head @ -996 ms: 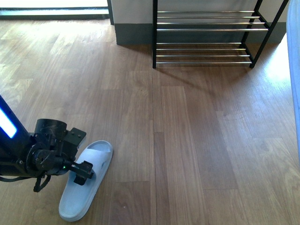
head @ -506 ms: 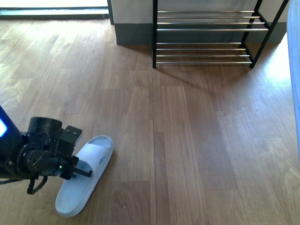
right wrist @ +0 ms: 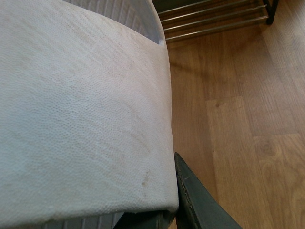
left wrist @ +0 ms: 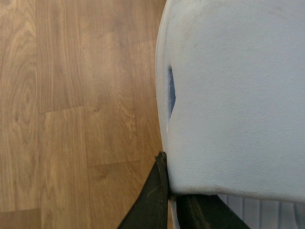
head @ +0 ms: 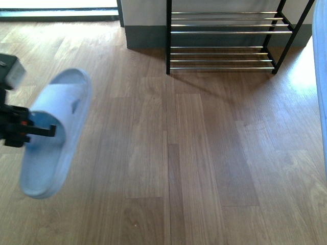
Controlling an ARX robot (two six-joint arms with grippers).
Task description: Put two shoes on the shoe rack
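Wooden floor (head: 204,153) fills the room, with the shoe rack (head: 225,30) standing empty at upper right against the wall. At the frame's left edge the left gripper (head: 41,130) is clamped on the strap of a pale blue slide (head: 64,109). The slide hangs clear of the floor, probably for carrying. It is blurred, with its long axis running from lower left up toward the rack, toe end uppermost. The right gripper (right wrist: 167,217) seems clamped on a second slide (right wrist: 81,109) by the strap, the easiest part to pinch.

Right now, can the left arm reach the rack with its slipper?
Probably not from here. The left claw holds the slipper at the near left, while the rack stands far back by the wall. Only bare floor lies between.
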